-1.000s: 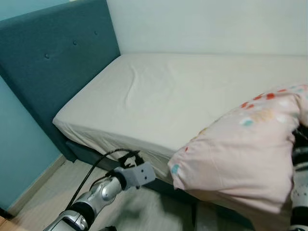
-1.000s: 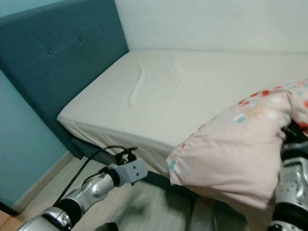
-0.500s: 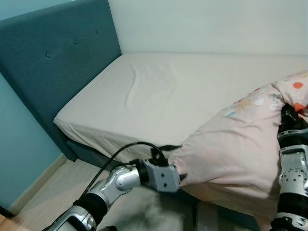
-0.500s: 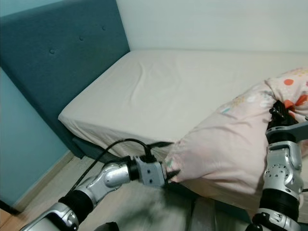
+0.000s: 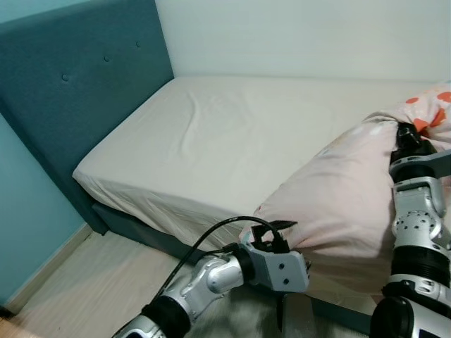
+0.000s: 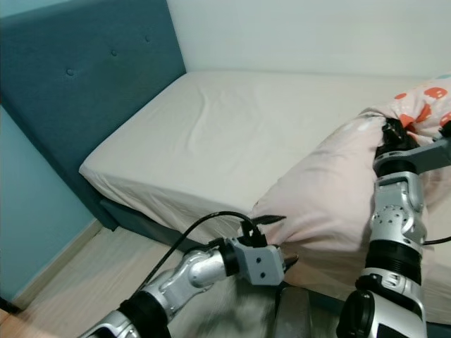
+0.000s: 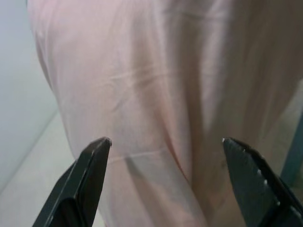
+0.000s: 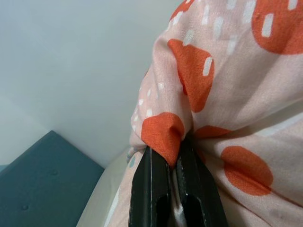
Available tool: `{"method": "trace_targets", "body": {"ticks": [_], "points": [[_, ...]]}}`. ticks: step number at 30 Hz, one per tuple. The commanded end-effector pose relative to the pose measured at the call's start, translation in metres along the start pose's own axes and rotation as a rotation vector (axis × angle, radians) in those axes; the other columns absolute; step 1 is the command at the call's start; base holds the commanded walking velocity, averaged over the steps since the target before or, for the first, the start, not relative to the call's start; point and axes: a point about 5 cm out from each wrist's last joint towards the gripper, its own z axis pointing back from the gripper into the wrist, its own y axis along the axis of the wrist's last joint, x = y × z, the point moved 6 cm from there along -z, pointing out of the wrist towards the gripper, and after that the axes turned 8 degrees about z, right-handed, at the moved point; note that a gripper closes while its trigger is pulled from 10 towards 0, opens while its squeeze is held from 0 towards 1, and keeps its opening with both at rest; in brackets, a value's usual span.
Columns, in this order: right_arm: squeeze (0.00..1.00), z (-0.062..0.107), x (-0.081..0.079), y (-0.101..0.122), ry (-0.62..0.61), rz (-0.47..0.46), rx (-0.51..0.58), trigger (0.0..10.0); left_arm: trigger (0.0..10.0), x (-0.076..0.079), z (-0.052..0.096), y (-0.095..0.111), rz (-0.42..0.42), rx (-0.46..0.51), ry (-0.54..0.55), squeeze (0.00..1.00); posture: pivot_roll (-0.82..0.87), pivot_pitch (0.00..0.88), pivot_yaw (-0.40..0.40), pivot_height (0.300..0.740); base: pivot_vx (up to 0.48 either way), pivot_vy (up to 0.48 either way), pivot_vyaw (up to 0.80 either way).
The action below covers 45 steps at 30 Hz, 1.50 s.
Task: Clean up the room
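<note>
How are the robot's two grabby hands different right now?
The right gripper has its fingers pinched shut on the pink quilt, high up by the orange spots. The left gripper has its fingers spread wide open, low down at the quilt's plain pink end near the bed edge. Both have two black fingers.

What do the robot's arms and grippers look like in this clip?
Both arms are silver metal segments joined by black bands. The left arm ends in a grey boxy wrist block with small screw holes, and a black cable loops along it. The left gripper has two long black tapered fingers with pale specks; the right gripper has matching glossy black fingers.
</note>
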Motion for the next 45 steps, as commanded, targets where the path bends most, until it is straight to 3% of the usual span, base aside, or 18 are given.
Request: {"method": "trace_targets", "body": {"ticks": [1,7,12,13,17,18,19,20,21,26,31,39,40,41,42,43,44,45], "points": [[0.00,-0.002,-0.019,-0.013,0.048,-0.021,-0.044,0.0,10.0,0.007,-0.003,-0.009,0.000,-0.057,0.005,0.00,-0.07,0.066,0.080,0.422,0.000,0.000,0.00],[0.00,-0.001,-0.021,-0.015,0.053,-0.026,-0.048,0.0,10.0,0.020,-0.013,-0.009,0.035,-0.095,0.033,0.00,-0.08,0.069,0.086,0.422,0.000,0.000,0.00],[0.00,-0.001,-0.023,-0.015,0.055,-0.027,-0.047,0.0,10.0,0.037,-0.031,-0.016,0.250,-0.194,0.047,0.00,-0.10,0.071,0.088,0.422,0.000,0.000,0.00],[0.00,-0.001,-0.023,-0.015,0.055,-0.027,-0.047,0.0,10.0,0.037,-0.031,-0.016,0.250,-0.194,0.047,0.00,-0.10,0.071,0.088,0.422,0.000,0.000,0.00],[0.00,0.000,-0.027,-0.015,0.063,-0.026,-0.047,0.0,10.0,0.028,-0.042,-0.021,0.466,-0.272,0.150,0.00,-0.11,0.075,0.087,0.422,0.000,0.000,0.00],[0.00,0.002,-0.029,-0.017,0.072,-0.019,-0.055,0.0,9.0,0.017,-0.045,-0.025,0.572,-0.308,0.232,0.00,-0.12,0.077,0.087,0.422,0.000,0.000,0.00],[0.00,0.002,-0.029,-0.017,0.072,-0.019,-0.055,0.0,9.0,0.017,-0.045,-0.025,0.572,-0.308,0.232,0.00,-0.12,0.077,0.087,0.422,0.000,0.000,0.00],[0.00,0.003,-0.030,-0.018,0.074,-0.016,-0.058,0.0,1.9,0.010,-0.045,-0.027,0.596,-0.315,0.275,0.00,-0.13,0.082,0.087,0.422,0.000,0.000,0.00],[0.00,0.004,-0.030,-0.019,0.075,-0.016,-0.062,0.0,0.0,0.002,-0.045,-0.028,0.647,-0.315,0.323,0.00,-0.13,0.083,0.087,0.422,0.000,0.000,0.00],[0.00,0.007,-0.031,-0.021,0.077,-0.017,-0.068,0.0,0.0,-0.006,-0.047,-0.026,0.732,-0.287,0.372,0.00,-0.13,0.084,0.086,0.422,0.000,0.000,0.00],[0.00,0.011,-0.030,-0.027,0.079,-0.003,-0.087,0.0,0.0,0.010,-0.058,-0.004,0.806,-0.187,0.274,0.00,-0.14,0.084,0.089,0.422,0.000,0.000,0.00],[0.00,0.024,-0.020,-0.039,0.056,0.075,-0.144,0.0,0.0,-0.001,-0.053,-0.002,0.739,-0.130,0.252,0.00,-0.12,0.083,0.083,0.422,0.000,0.000,0.00],[0.00,0.027,-0.013,-0.043,0.035,0.126,-0.171,0.0,2.9,-0.003,-0.049,-0.005,0.733,-0.126,0.252,0.00,-0.12,0.083,0.083,0.422,0.000,0.000,0.00],[0.00,0.027,-0.013,-0.043,0.035,0.126,-0.171,0.0,2.9,-0.003,-0.049,-0.005,0.733,-0.126,0.252,0.00,-0.12,0.083,0.083,0.422,0.000,0.000,0.00],[0.00,0.033,-0.002,-0.047,0.001,0.180,-0.205,1.0,7.8,-0.005,-0.043,-0.010,0.726,-0.127,0.246,0.00,-0.12,0.082,0.083,0.422,0.000,0.000,0.00],[0.00,0.033,-0.002,-0.047,0.001,0.180,-0.205,1.0,7.8,-0.005,-0.043,-0.010,0.726,-0.127,0.246,0.00,-0.12,0.082,0.083,0.422,0.000,0.000,0.00],[0.00,0.041,0.016,-0.053,-0.054,0.260,-0.252,10.0,10.0,-0.011,-0.034,-0.018,0.718,-0.133,0.253,0.00,-0.11,0.081,0.082,0.422,0.000,0.000,0.00],[1.00,0.052,0.038,-0.056,-0.121,0.343,-0.297,10.0,10.0,-0.017,-0.023,-0.028,0.712,-0.144,0.265,0.00,-0.11,0.079,0.082,0.422,0.000,0.000,0.00]]}}
